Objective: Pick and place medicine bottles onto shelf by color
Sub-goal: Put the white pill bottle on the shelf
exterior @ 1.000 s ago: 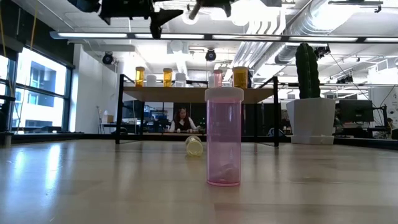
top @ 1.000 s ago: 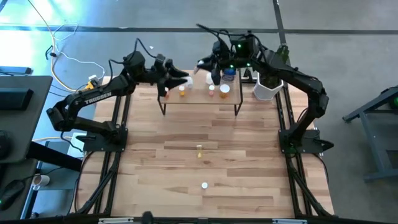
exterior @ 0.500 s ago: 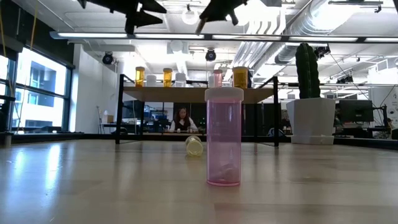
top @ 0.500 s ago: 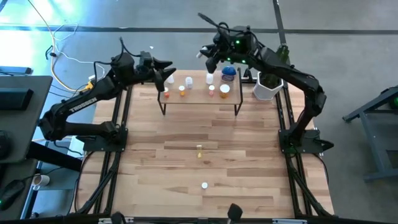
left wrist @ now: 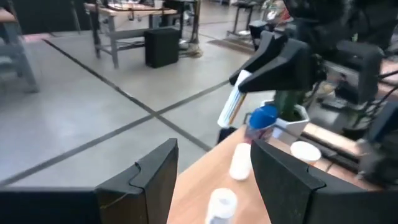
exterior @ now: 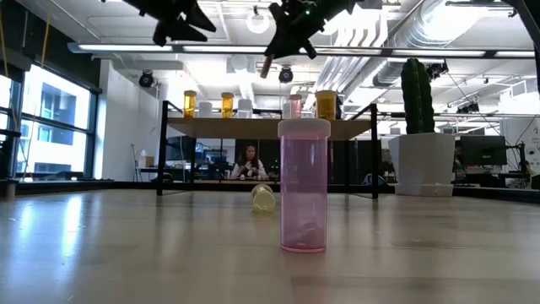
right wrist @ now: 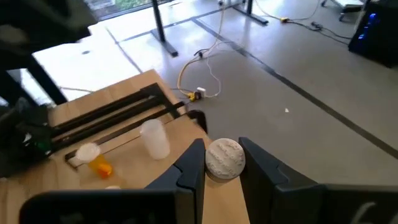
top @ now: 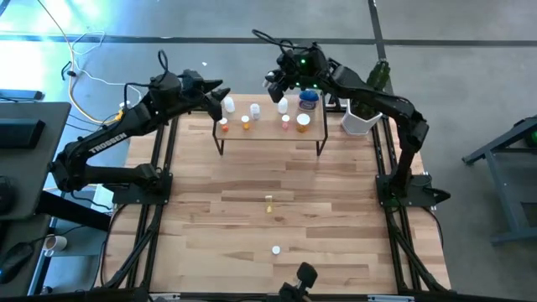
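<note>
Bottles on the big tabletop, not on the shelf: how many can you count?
2. A pink bottle stands upright near the front edge of the table; a yellowish bottle lies on its side farther back, between it and the shelf. None looks hidden.

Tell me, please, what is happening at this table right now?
Two robot arms are sorting medicine bottles onto the shelf. Most bottles already stand there. The left tool is open and empty above the shelf's left end; the right tool holds a small bottle above the shelf's back edge. A pink bottle and a yellowish bottle, lying on its side, wait on the table.
</note>
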